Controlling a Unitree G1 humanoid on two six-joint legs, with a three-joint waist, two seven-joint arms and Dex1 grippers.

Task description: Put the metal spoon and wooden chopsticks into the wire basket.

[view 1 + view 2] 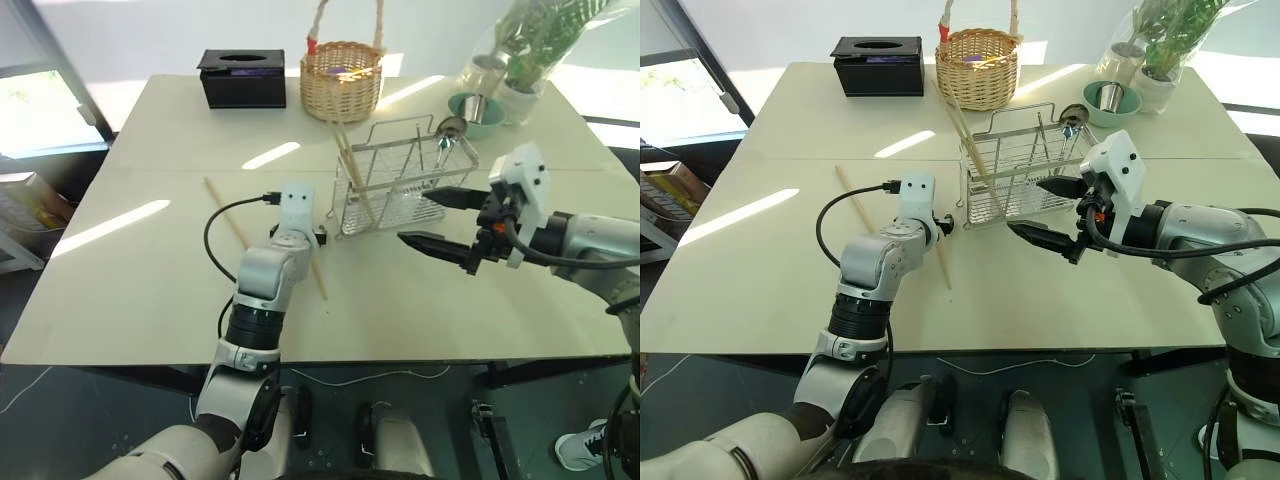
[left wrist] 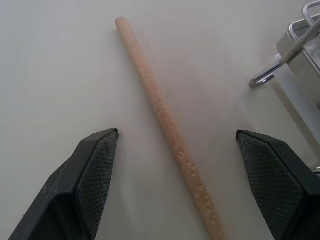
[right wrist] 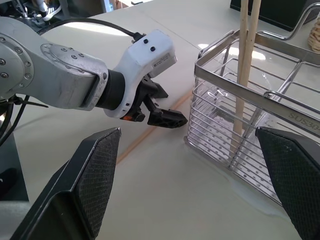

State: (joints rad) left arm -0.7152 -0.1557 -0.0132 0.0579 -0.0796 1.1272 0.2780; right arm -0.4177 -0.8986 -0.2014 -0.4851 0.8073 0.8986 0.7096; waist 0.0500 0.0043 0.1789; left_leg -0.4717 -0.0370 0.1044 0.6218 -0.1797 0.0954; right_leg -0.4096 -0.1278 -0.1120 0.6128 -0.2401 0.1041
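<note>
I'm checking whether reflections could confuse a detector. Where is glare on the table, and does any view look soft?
Left eye view: bright window streaks cross the table, and the far edge beyond the wicker basket is washed out. Left wrist view: the chopstick is crisp, casting hardly any shadow. Right wrist view: the wire basket glints, and the right pincer's near fingers look soft.

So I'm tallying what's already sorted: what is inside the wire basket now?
In the wire basket stand two wooden chopsticks, leaning against one end, and the metal spoon at the other. The basket's floor shows nothing else through the wires.
</note>
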